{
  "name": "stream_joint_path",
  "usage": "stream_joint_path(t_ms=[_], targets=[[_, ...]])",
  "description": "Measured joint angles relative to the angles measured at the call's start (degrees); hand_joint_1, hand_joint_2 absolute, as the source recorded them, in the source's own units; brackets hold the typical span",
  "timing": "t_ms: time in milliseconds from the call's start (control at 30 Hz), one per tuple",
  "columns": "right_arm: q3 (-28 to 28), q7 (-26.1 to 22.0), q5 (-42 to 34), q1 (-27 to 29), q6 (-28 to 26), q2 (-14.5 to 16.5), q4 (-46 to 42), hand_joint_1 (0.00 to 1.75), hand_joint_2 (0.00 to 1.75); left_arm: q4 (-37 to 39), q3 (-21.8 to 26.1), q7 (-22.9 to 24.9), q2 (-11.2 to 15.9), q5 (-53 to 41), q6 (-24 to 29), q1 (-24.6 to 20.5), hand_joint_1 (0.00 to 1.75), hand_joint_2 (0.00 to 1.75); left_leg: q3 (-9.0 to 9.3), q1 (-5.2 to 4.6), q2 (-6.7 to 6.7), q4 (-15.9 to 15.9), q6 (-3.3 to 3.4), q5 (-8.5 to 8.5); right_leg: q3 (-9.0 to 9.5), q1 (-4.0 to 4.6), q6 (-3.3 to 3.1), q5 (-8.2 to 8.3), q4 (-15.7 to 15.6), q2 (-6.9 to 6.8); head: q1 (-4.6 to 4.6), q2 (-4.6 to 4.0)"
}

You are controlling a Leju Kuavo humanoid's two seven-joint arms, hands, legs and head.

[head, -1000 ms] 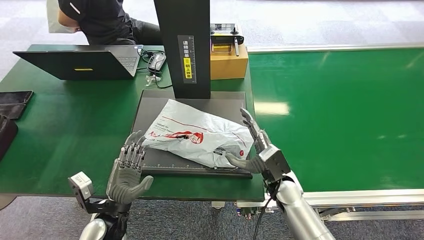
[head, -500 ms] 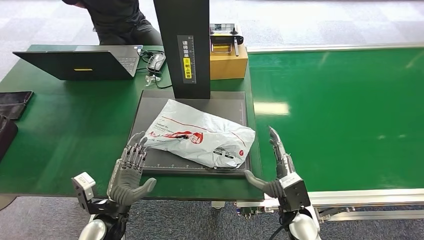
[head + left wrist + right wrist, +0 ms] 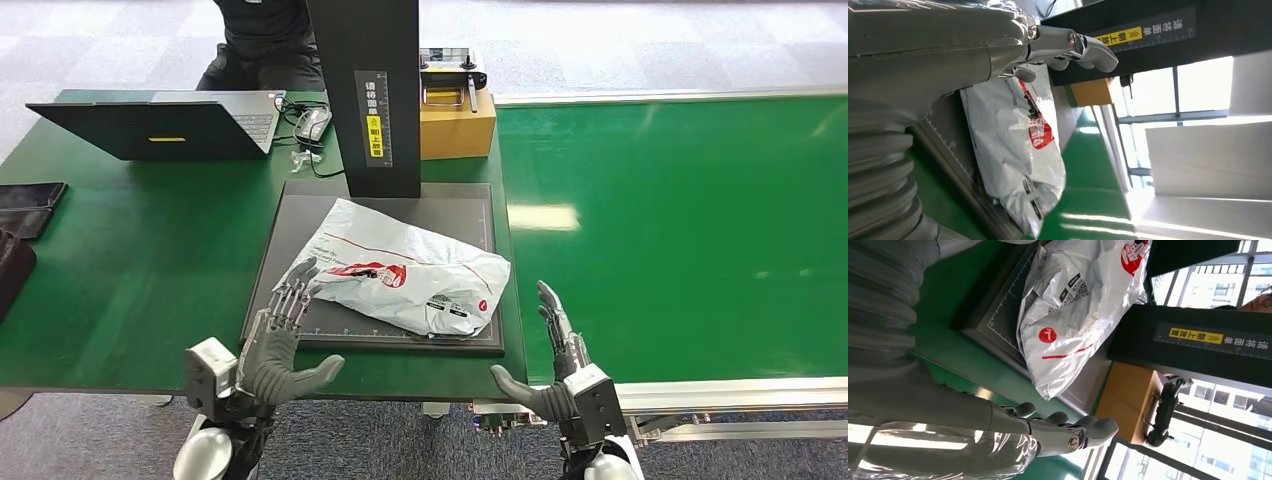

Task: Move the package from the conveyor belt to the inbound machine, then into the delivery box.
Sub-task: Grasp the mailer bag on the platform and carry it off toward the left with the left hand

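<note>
Green table (image 3: 150, 260), package (image 3: 400, 268), laptop (image 3: 150, 128) cropped

Each silver arm ends in a grey ribbed cover and a grey robot hand (image 3: 278, 345).

White package (image 3: 405, 268) with red print, black scanner plate (image 3: 300, 210) — green table (image 3: 140, 250), orange-brown box (image 3: 457, 125)

A green table (image 3: 150, 260) holds an open black laptop (image 3: 160, 128) at its far left. A mouse (image 3: 312, 124) lies just right of the laptop. A dark case (image 3: 30, 205) sits nearer, at the table's left edge. A person (image 3: 262, 45) sits behind the laptop.
</note>
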Motion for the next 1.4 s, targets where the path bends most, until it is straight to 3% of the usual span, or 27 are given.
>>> stream_joint_path(t_ms=[200,467,667,1133,1400], targets=[[-0.16,0.49,2.49,0.04,-0.78,0.72,0.03,0.0,1.75,0.88,-5.98,2.5,0.02,-18.06,6.86,-4.41,0.0,1.75,0.0,0.0,0.0,0.01,0.01,0.0,0.01,-0.01,0.01,0.01,0.0,-0.01,0.01,0.0],[-1.37,1.92,5.84,-0.08,-1.28,2.13,0.01,0.0,1.75,7.93,-15.99,9.14,-0.28,-37.6,12.13,-14.59,0.0,1.75,0.02,-0.01,-0.01,0.03,0.02,0.02,0.04,-0.01,0.01,0.02,0.0,-0.02,0.01,0.0],[-1.92,2.36,7.43,0.0,-1.99,2.56,-0.07,0.0,1.75,13.0,-20.23,10.47,-0.83,-40.25,12.41,-18.98,0.0,1.75,0.02,-0.01,0.02,0.03,0.02,0.01,0.02,-0.01,0.01,0.02,0.0,0.01,0.01,0.0],[-2.54,2.38,7.44,0.05,-1.98,2.74,-0.19,0.0,1.75,16.31,-22.03,10.88,-0.94,-40.54,12.44,-20.65,0.0,1.75,0.02,-0.01,0.02,0.02,0.02,0.01,0.02,-0.01,0.01,0.02,0.0,0.01,0.0,0.0],[-4.19,3.35,8.94,1.68,-2.26,4.44,-2.25,0.0,1.75,25.62,-22.83,27.28,-2.01,-50.07,10.94,-25.18,0.0,1.75,0.02,-0.01,0.01,0.03,0.02,0.01,0.03,-0.01,0.01,0.02,0.0,0.0,0.01,0.0]])
